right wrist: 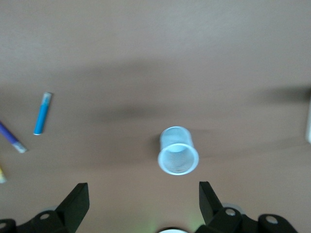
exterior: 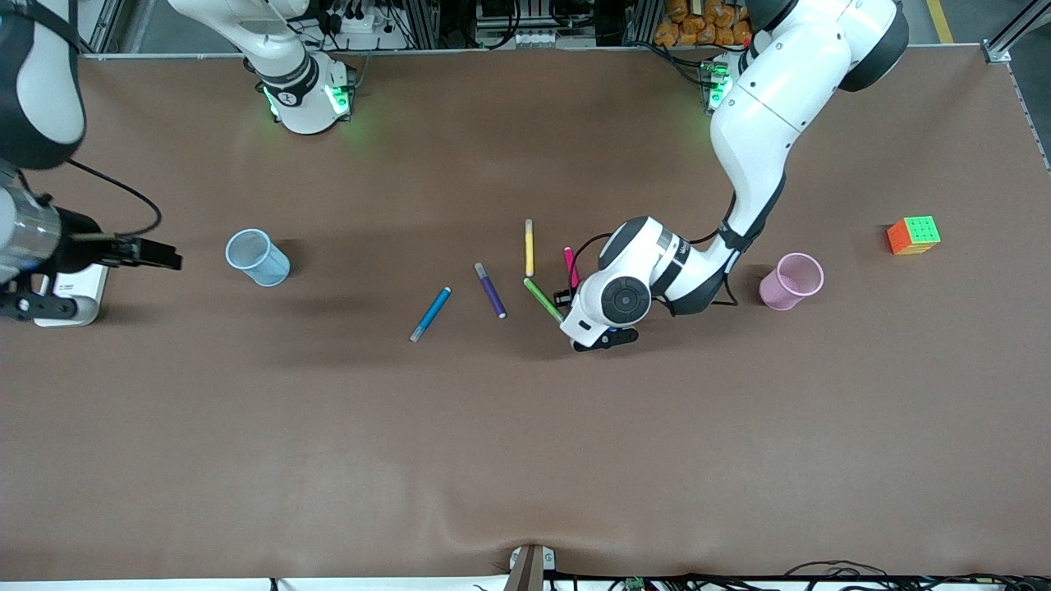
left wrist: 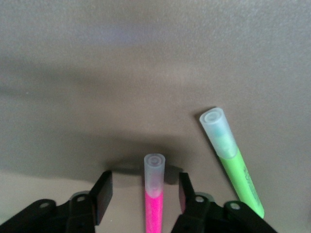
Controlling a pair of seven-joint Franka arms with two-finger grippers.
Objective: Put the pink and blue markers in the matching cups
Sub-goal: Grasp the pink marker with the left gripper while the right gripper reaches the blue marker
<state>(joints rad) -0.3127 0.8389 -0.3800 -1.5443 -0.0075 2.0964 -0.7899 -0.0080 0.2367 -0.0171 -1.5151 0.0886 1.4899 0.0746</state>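
Observation:
The pink marker (exterior: 569,264) lies on the table among other pens, beside the green pen. My left gripper (exterior: 571,289) is low over it, open, one finger on each side of the marker (left wrist: 154,194) without gripping it. The blue marker (exterior: 431,313) lies nearer the front camera, toward the right arm's end, and also shows in the right wrist view (right wrist: 42,113). The light blue cup (exterior: 257,257) stands upright near the right arm's end. The pink cup (exterior: 792,281) stands upright toward the left arm's end. My right gripper (exterior: 162,255) is open and empty, raised beside the blue cup (right wrist: 178,151).
A purple pen (exterior: 490,290), a yellow pen (exterior: 530,246) and a green pen (exterior: 542,298) lie between the two task markers; the green pen (left wrist: 233,162) is close beside my left gripper. A coloured cube (exterior: 913,235) sits past the pink cup.

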